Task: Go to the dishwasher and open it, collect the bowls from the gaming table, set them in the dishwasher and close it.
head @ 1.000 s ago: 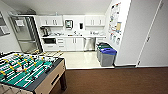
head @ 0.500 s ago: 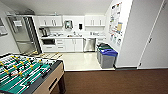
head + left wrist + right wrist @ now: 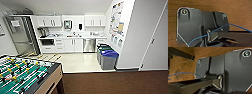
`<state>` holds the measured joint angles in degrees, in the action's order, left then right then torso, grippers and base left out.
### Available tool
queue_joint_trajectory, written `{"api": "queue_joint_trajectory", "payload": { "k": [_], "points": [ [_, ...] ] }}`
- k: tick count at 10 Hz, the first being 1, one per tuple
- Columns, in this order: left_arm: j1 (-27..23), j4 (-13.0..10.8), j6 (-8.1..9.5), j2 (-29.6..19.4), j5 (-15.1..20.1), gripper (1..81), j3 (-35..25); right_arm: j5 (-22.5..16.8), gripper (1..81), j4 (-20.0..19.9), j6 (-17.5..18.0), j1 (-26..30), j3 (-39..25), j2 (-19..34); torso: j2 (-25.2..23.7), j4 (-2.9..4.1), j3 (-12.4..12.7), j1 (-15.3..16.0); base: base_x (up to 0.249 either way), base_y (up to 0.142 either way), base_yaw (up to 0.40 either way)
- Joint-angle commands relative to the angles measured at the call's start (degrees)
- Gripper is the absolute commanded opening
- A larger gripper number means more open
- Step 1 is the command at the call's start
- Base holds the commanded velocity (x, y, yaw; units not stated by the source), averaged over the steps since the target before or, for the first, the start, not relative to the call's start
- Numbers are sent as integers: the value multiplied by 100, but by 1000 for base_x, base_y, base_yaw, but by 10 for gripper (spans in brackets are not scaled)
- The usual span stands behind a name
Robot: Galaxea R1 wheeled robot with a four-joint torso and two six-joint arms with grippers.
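Facing dishwasher [image 3: 89,45], details blurred

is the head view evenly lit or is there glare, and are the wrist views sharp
Head view: the kitchen at the back is bright and washed out around the white cabinets, with sheen on the pale floor and the dishwasher; the brown wood floor is darker; the whole picture is soft. Both wrist views: close, blurry dark robot parts over brown wood, with glints on round metal fittings.
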<state>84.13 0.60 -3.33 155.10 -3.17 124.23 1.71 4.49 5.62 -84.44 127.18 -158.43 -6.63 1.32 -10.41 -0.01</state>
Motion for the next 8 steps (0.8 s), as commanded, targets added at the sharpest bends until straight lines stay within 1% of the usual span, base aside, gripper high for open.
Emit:
{"api": "queue_joint_trajectory", "payload": {
  "k": [1, 8],
  "points": [
    [-278, -33, -71, -58, 299, 811, -48, -285, 811, -71, 1, 283, -80, 90, 0, 0, 0, 1, 169, 0, 0],
    [-278, -33, -71, -58, 299, 811, -31, -276, 811, -53, -8, 283, -63, 81, 0, 0, 0, 1, 169, 0, 0]
  ]
}}
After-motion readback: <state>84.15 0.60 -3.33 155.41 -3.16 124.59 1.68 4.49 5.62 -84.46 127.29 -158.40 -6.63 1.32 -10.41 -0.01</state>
